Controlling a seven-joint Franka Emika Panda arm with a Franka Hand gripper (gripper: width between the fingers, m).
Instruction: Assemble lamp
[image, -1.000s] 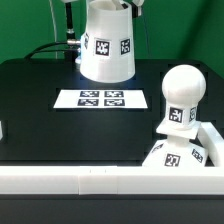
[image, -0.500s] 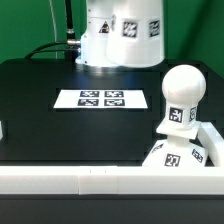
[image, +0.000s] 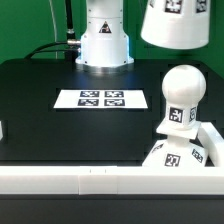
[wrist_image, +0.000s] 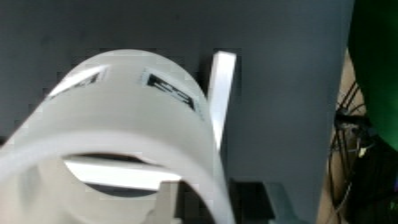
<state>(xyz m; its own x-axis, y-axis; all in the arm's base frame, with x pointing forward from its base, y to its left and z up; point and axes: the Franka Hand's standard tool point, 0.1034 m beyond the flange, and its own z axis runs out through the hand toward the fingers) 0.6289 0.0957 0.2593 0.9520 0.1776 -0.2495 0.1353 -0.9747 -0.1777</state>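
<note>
Exterior view: shade (image: 175, 22) up high on its right, above the bulb (image: 181, 96) seated on the base (image: 177, 154) | hand out of frame, grip can't tell | step: carrying shade | next: centre over bulb, lower straight.

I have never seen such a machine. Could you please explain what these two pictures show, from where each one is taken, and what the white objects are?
This is a robot arm putting together a lamp from white plastic parts. One picture comes from a camera standing off the arm; the other from a camera on the arm's wrist, looking down along the held part. The arm holds the cone-shaped shade up in the air; the gripper's fingers show at the bottom of the wrist picture. On the black table the round bulb stands on the square base, at the exterior view's right. The flat strip of printed squares is the marker board, which only helps the cameras. The white column behind is the robot's foot.
</note>
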